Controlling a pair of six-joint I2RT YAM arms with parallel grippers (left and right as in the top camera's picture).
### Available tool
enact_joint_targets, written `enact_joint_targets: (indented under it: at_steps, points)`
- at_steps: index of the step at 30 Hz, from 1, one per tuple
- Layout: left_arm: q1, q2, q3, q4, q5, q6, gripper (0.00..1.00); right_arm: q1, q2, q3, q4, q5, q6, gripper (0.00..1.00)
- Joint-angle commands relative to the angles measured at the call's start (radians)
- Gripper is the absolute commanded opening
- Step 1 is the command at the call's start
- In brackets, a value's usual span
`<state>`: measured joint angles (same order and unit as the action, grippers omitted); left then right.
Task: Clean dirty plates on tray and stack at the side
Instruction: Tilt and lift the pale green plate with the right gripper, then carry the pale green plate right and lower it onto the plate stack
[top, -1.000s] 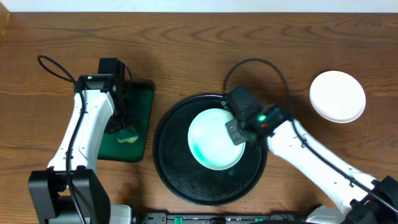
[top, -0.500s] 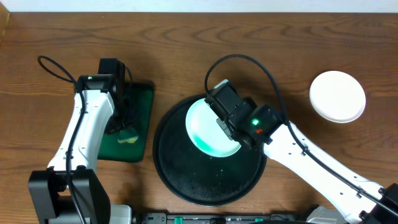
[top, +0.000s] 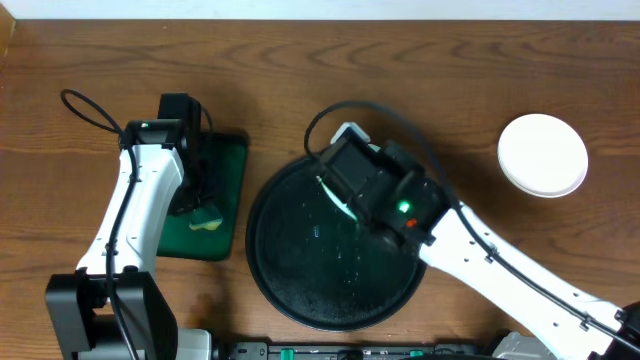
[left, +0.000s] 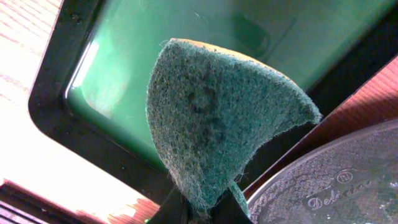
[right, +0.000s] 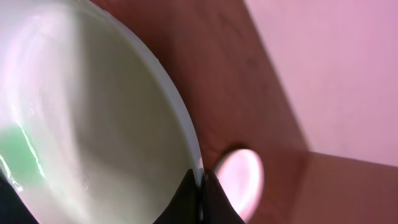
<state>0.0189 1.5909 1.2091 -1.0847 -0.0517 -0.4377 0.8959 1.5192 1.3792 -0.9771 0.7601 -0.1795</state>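
Observation:
Above the black tray (top: 285, 290), my right gripper (right: 200, 186) is shut on the rim of a pale mint-green plate (right: 93, 124). The plate is tipped up on edge and shows in the overhead view only as a thin sliver (top: 338, 200) beside the wrist. A teal smear (right: 18, 155) lies on its inner face. A stack of white-looking plates (top: 543, 155) sits on the bare wood at the right. My left gripper (left: 205, 213) is shut on a green scouring sponge (left: 217, 118), held over the green rectangular tray (top: 228, 165).
Water droplets and a small teal speck (top: 317, 232) dot the black tray's floor. Its rim (left: 323, 186) shows at the lower right of the left wrist view. The right arm's cable (top: 390, 110) loops above the tray.
The right arm has lifted the mint plate off the tray floor, tipped it from flat to on edge, and carried it toward the back. The left arm and sponge have not moved.

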Motion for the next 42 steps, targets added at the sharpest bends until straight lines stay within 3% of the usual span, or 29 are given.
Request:
enact_joint_targets:
  at_steps: [1,23,42]
  points:
    - [0.005,-0.001,-0.010,-0.002,-0.001,-0.002,0.08,0.034,-0.020,0.023,-0.004,0.176,-0.073,0.01]
    - [0.005,-0.001,-0.010,-0.002,-0.001,-0.001,0.08,0.251,-0.020,0.023,0.010,0.571,-0.230,0.01]
    - [0.005,-0.001,-0.010,-0.003,-0.001,-0.001,0.08,0.264,-0.020,0.023,0.033,0.600,-0.238,0.01]
